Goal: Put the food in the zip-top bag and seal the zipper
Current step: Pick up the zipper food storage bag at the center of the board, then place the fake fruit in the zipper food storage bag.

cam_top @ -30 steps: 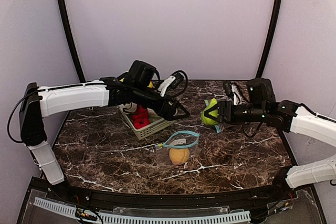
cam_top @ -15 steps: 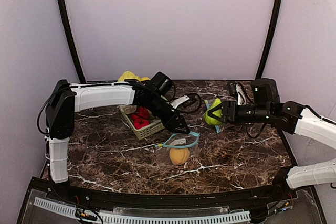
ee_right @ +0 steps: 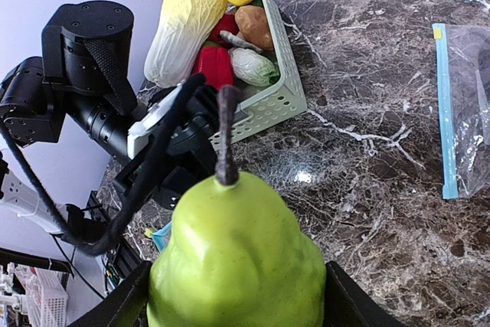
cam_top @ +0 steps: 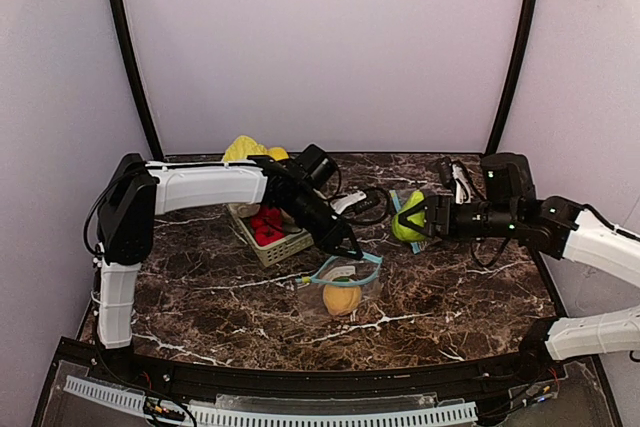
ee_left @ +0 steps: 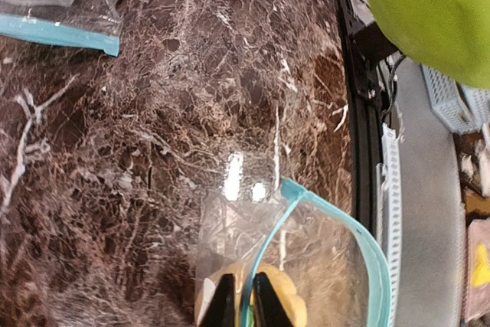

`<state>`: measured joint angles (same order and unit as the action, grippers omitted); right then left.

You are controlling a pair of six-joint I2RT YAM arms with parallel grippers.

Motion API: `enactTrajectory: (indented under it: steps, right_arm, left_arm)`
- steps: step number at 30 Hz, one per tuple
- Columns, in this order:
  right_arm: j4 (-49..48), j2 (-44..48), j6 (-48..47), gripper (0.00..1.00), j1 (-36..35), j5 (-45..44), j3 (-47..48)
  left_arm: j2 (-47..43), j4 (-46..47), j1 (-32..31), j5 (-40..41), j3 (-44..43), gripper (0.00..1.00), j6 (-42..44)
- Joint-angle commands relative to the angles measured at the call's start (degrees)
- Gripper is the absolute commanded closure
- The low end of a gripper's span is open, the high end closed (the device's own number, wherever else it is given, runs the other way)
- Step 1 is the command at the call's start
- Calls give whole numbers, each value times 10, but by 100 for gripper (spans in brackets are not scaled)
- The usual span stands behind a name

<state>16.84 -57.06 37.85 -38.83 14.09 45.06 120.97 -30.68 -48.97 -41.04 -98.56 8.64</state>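
Worked over a dark marbled bench (cam_top: 200,277), with a pale basket (cam_top: 288,246) at the back left. Pinched the teal rim of the zip-top bag (ee_left: 329,266) with the left end effector (ee_left: 243,287), closed on it. Gripped the green pear (ee_right: 237,258) in the right end effector (cam_top: 418,219), above the bench, to the right of the bag. Found the peach (cam_top: 342,298) lying inside the bag.

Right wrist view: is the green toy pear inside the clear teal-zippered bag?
No, the green toy pear sits in the right gripper, apart from the clear teal-zippered bag.
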Motion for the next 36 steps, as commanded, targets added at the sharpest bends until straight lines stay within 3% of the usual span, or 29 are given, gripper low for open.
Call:
enactTrajectory:
  steps: [1,5,12,16,20,24,36]
  right_arm:
    - [-12,14,-3,46,6,3,-7]
    - [-13,30,-23,45,6,11,-3]
    - [-22,63,-61,43,4,54,9]
    - [-39,48,-65,43,-5,112,23]
    - [-41,14,-66,43,-40,146,45]
    - [-43,-27,-54,43,-84,165,70]
    - [-166,-61,-1,47,-147,10,54]
  left_arm:
    - [-5,-19,-9,-19,-17,99,1]
    - [-65,63,-17,50,32,99,-56]
    - [-256,387,-33,234,261,99,-264]
    - [-311,485,-63,349,349,99,-294]
    - [-320,510,-87,448,374,99,-276]
    - [-313,551,-107,496,396,99,-250]
    - [-295,566,-122,524,406,99,-283]
